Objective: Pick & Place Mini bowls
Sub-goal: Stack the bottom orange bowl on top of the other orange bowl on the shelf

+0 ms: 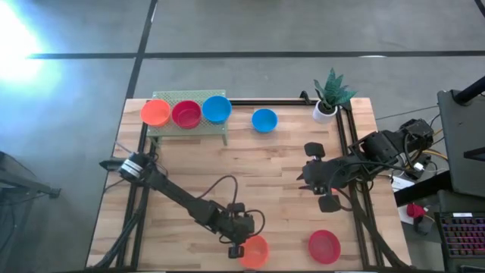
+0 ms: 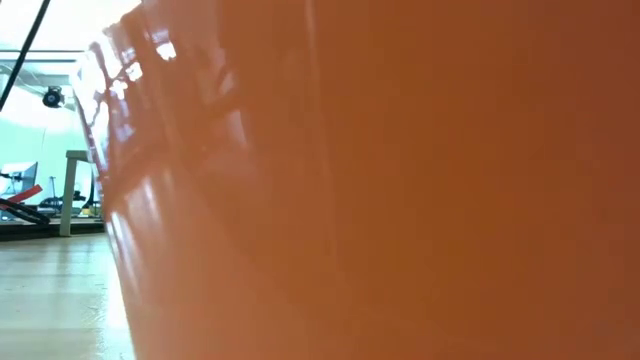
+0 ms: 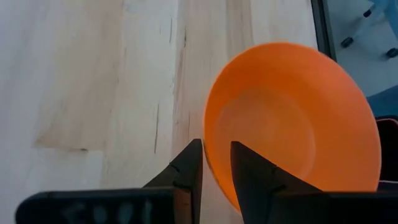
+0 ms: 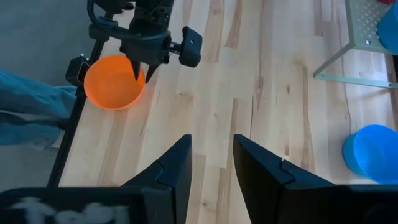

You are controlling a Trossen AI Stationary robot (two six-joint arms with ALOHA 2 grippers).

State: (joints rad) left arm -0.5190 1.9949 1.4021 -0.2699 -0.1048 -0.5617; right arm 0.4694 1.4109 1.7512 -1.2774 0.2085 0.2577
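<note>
An orange mini bowl (image 1: 258,252) stands upright on the wooden table near its front edge; its wall fills the low view (image 2: 400,200). My left gripper (image 3: 216,160) is open and slants down over the bowl's left rim, one finger outside the wall and one inside. A red mini bowl (image 1: 323,246) sits to the right of it, and a blue mini bowl (image 1: 264,120) sits at the far middle. My right gripper (image 4: 211,158) hangs open above the table's right side with nothing between its fingers. My left gripper straddles the orange bowl's rim (image 3: 209,149) from above and from the table's left. A thin gap shows between the outer finger (image 3: 189,171) and the wall. The inner finger (image 3: 249,177) covers its own side, so whether it touches the bowl I cannot tell.
A green rack (image 1: 189,129) at the far left carries an orange (image 1: 155,112), a red (image 1: 186,114) and a blue bowl (image 1: 217,108). A white plant pot (image 1: 326,111) stands at the far right. A person's leg (image 4: 25,106) shows beside the front edge.
</note>
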